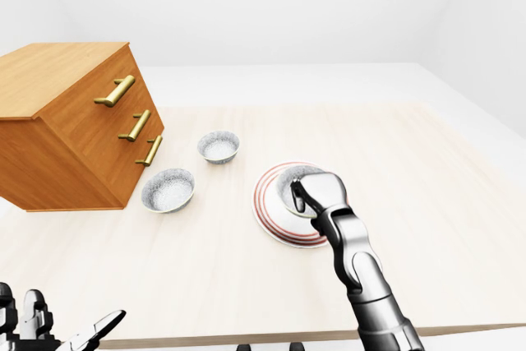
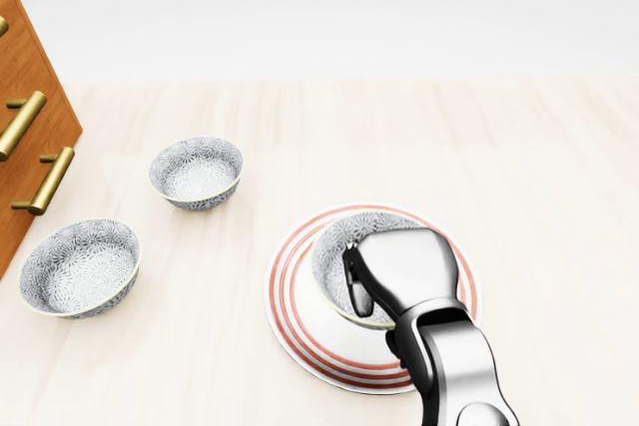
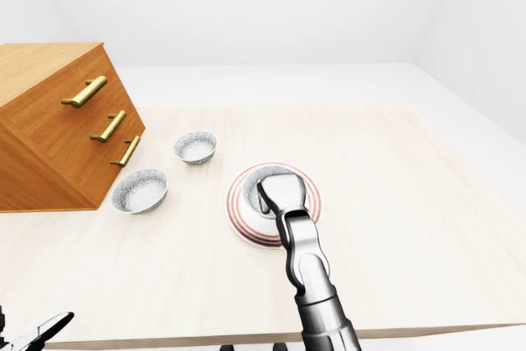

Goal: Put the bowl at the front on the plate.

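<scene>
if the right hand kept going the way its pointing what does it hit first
Most likely the patterned grey bowl on the red-ringed white plate: the right hand is already over it, fingers hooked inside its rim. Whether they grip it is unclear.

Your right hand (image 2: 399, 271) sits over the bowl (image 2: 334, 251) on the plate (image 2: 300, 331), so most of the bowl's inside and its right rim are hidden, and you can't tell whether the fingers actually close on it. The arm also blocks the plate's lower right edge. The left hand (image 1: 41, 322) only pokes in at the left-eye view's bottom corner, cut off, grip unreadable. In the head view the dresser (image 2: 25, 137) is chopped by the left edge.
</scene>
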Controlling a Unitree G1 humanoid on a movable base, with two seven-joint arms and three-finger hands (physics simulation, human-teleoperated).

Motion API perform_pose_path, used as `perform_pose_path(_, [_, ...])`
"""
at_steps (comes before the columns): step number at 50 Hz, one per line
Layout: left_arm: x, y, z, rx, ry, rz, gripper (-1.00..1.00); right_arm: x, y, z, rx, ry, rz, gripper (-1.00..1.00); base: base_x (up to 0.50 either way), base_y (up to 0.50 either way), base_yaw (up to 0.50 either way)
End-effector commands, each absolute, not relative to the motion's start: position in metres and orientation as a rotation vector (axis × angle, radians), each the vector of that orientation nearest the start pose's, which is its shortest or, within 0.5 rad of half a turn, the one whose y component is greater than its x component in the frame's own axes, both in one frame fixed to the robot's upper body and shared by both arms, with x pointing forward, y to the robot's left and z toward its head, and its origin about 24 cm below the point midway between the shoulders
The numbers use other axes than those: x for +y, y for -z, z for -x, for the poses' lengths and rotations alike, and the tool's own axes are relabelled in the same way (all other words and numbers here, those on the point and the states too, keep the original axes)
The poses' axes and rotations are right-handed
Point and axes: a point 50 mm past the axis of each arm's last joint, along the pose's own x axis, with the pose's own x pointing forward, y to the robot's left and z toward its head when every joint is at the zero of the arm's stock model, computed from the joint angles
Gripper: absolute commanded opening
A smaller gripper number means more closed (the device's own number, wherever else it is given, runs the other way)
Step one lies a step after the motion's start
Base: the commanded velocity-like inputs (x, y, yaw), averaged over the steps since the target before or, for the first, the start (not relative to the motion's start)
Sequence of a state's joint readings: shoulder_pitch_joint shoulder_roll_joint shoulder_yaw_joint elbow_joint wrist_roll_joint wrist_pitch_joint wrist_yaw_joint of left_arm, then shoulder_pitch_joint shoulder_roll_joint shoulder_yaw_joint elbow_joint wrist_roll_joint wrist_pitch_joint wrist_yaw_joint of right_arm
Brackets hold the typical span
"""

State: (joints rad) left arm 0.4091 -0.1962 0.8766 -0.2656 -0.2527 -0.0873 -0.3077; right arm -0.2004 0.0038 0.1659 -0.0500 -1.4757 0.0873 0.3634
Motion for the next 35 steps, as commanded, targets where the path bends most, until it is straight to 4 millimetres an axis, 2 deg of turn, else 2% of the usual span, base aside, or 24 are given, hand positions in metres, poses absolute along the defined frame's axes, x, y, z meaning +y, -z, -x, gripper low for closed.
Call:
perform_pose_path(1, [0.309,-0.033,-0.07,-0.006,-0.712,0.071,1.0,-0.1,-0.09,-0.286,-0.046,-0.2,1.488,-1.0,0.0,0.0,0.0])
perform_pose_path(14, [0.309,-0.032,-0.07,-0.002,-0.712,0.075,1.0,-0.097,-0.09,-0.299,-0.05,-0.208,1.478,-1.0,0.0,0.0,0.0])
perform_pose_path(19, [0.309,-0.034,-0.07,-0.007,-0.71,0.069,1.0,-0.098,-0.083,-0.302,-0.039,-0.217,1.471,-1.0,0.0,0.0,0.0])
perform_pose_path(35, [0.309,-0.034,-0.069,-0.009,-0.71,0.065,1.0,-0.099,-0.074,-0.302,-0.024,-0.227,1.461,-1.0,0.0,0.0,0.0])
